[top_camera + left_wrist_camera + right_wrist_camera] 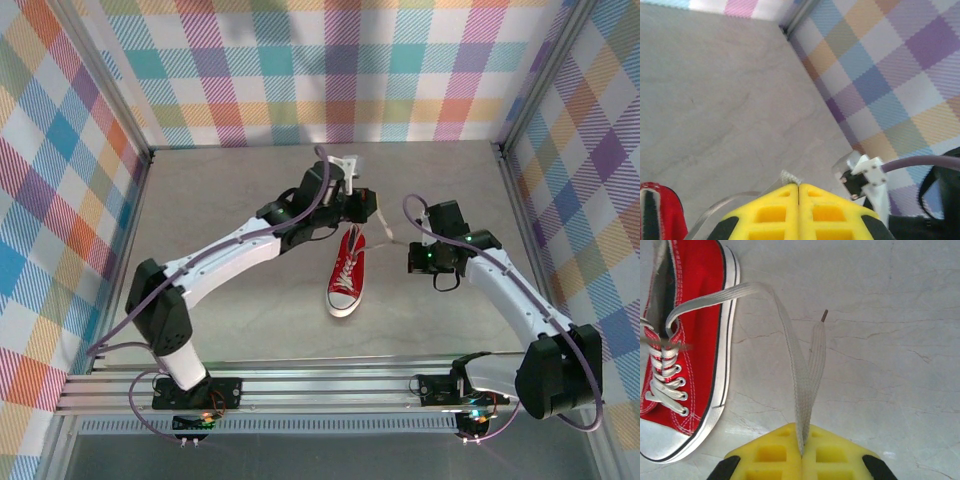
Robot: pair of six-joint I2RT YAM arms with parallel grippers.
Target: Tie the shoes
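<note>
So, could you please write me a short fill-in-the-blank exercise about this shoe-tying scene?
1. The sneaker has ___ canvas.
2. The right tool is shut on a white ___ that runs back to the sneaker.
3. The pads on both tools are coloured ___.
4. The sneaker's toe cap is ___.
Missing words: red; lace; yellow; white.

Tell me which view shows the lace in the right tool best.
Right wrist view: the white lace runs from the red shoe, folded into the shut right tool, its tip clear. Top external shows it as a thin strand beside the shoe. Left wrist catches a red corner of the shoe.
</note>
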